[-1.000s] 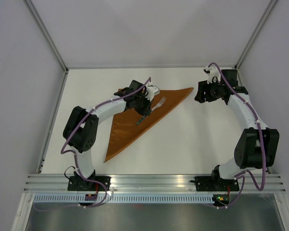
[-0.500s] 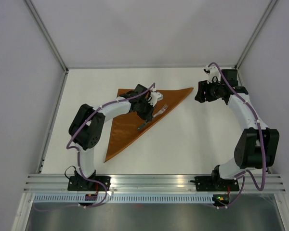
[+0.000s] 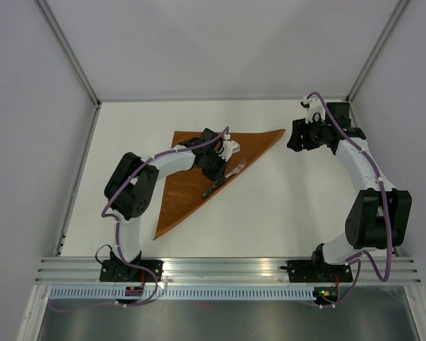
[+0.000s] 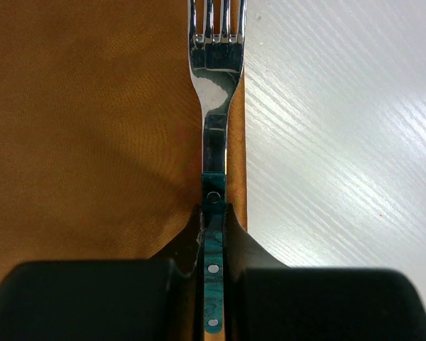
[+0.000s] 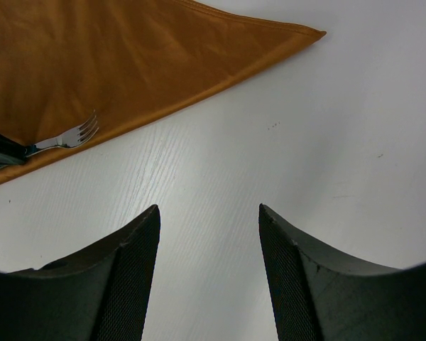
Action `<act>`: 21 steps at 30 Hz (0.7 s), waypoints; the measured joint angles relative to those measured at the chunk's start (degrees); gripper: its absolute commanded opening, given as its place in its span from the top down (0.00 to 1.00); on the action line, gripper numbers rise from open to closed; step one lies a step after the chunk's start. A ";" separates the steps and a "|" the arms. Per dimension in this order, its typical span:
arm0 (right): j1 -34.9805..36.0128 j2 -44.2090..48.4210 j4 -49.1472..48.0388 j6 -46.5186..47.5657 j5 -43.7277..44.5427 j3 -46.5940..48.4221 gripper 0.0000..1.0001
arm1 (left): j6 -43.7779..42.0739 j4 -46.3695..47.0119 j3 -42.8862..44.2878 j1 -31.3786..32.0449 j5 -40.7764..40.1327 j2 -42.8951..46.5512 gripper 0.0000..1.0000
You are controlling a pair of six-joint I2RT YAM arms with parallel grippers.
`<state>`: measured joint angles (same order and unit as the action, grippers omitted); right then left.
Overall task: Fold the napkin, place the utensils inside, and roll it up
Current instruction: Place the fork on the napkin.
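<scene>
The rust-brown napkin [image 3: 192,181] lies folded into a triangle on the table, its long edge running from far right to near left. A fork [image 3: 237,169] with a teal handle [image 4: 213,234] lies along that long edge, tines pointing right. My left gripper [image 3: 220,172] [image 4: 213,217] is shut on the fork's handle, low over the cloth [image 4: 92,128]. The steel tines [image 4: 217,28] reach to the fold line beside bare table. My right gripper [image 3: 295,139] [image 5: 207,212] hovers open and holds nothing, right of the napkin's far corner [image 5: 298,32]. It sees the fork [image 5: 67,137] from a distance.
White table [image 3: 305,213] with white walls left, right and back. A metal rail [image 3: 227,268] with both arm bases runs along the near edge. No other utensil shows.
My left gripper carried the fork a little nearer, down to the napkin's long edge. The right arm stayed put.
</scene>
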<state>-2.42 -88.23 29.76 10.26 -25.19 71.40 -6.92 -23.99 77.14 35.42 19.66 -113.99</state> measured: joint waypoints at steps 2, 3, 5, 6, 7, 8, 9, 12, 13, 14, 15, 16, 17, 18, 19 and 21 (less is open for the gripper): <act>0.00 0.00 -0.02 0.00 0.00 0.00 0.37 | 0.24 0.04 -0.07 0.07 -0.02 -0.11 0.98; 0.00 0.00 -0.02 0.02 -0.02 0.00 0.37 | 0.31 0.04 -0.09 0.09 0.00 -0.26 0.98; 0.00 0.00 -0.04 0.02 -0.02 0.00 0.37 | 0.52 0.07 -0.09 0.11 0.00 -0.66 0.98; 0.00 0.00 -0.04 0.00 0.00 0.00 0.37 | 0.70 0.11 -0.09 0.11 0.09 -0.83 0.98; 0.00 0.00 -0.07 0.02 0.00 0.00 0.37 | 0.83 0.15 -0.11 0.11 0.07 -0.83 0.98; 0.00 0.00 -0.09 0.02 -0.02 0.00 0.37 | 0.92 0.22 -0.11 0.11 0.07 -0.83 0.98; 0.00 0.00 -0.13 0.02 0.00 0.00 0.37 | 1.01 0.24 -0.11 0.13 0.04 -0.85 0.98; 0.00 0.00 -0.17 0.00 -0.02 0.00 0.37 | 1.18 0.31 -0.11 0.13 0.07 -0.94 0.98; 0.00 0.00 -0.17 0.02 -0.02 0.00 0.37 | 1.29 0.35 -0.11 0.13 0.07 -0.96 0.98; 0.00 0.00 -0.17 0.00 -0.02 -0.02 0.37 | 1.33 0.37 -0.11 0.13 0.07 -0.96 0.98; 0.00 -0.02 -0.17 0.00 -0.02 -0.02 0.37 | 1.38 0.42 -0.11 0.13 0.07 -0.98 0.98; 0.00 -0.02 -0.17 0.02 -0.02 -0.02 0.37 | 1.49 0.44 -0.11 0.13 0.07 -0.98 0.98; 0.00 -0.02 -0.17 0.02 -0.02 -0.02 0.37 | 1.53 0.48 -0.11 0.15 0.07 -0.98 0.98; 0.00 -0.02 -0.20 0.02 -0.02 -0.07 0.37 | 1.55 0.50 -0.11 0.17 0.04 -0.98 0.98; 0.00 -0.02 -0.20 0.02 -0.02 -0.11 0.37 | 1.57 0.52 -0.11 0.20 0.02 -0.98 0.98; 0.00 -0.02 -0.22 0.02 -0.02 -0.22 0.37 | 1.60 0.52 -0.11 0.22 0.00 -0.98 0.98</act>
<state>-2.42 -88.25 29.54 10.28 -25.21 71.18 -5.32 -23.46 77.03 35.64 19.66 -114.98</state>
